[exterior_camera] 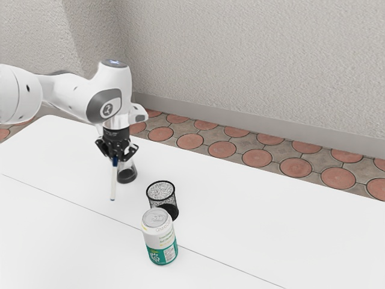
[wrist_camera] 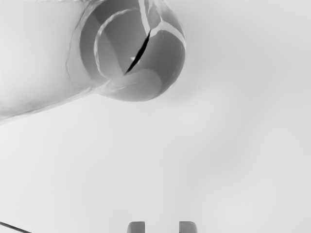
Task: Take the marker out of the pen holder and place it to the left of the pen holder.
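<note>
White-and-green can (exterior_camera: 159, 238) stands upright closest to the exterior view's camera, partly in front of the mesh pen holder (exterior_camera: 161, 192). Toward that view's left, the pincer (exterior_camera: 114, 159) is open and empty near the marker (exterior_camera: 113, 183), which lies on the worktop, outside the holder, beside a clear glass (exterior_camera: 127, 174). In the wrist view, the fingers (wrist_camera: 136, 227) stand a little apart above the white worktop (wrist_camera: 160, 160), with the glass near them.

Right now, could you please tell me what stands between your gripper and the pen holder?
In the exterior view, a clear glass stands between my gripper and the pen holder.
</note>
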`<state>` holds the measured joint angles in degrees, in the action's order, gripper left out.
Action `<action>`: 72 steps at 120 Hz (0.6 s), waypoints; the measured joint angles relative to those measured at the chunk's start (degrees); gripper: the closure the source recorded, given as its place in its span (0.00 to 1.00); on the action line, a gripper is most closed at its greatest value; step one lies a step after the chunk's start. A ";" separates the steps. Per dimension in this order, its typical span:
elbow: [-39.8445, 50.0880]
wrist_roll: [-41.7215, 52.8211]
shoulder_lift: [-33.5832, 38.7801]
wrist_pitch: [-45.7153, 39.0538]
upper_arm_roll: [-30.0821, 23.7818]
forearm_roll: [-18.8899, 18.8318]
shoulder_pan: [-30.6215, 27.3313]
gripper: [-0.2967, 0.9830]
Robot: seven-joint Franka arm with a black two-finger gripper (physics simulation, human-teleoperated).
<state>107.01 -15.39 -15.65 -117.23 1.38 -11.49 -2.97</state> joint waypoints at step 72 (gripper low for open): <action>9.60 4.06 19.92 0.40 -2.40 1.59 5.52 0.31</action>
<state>116.61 -11.32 4.27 -116.84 -1.02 -9.91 2.54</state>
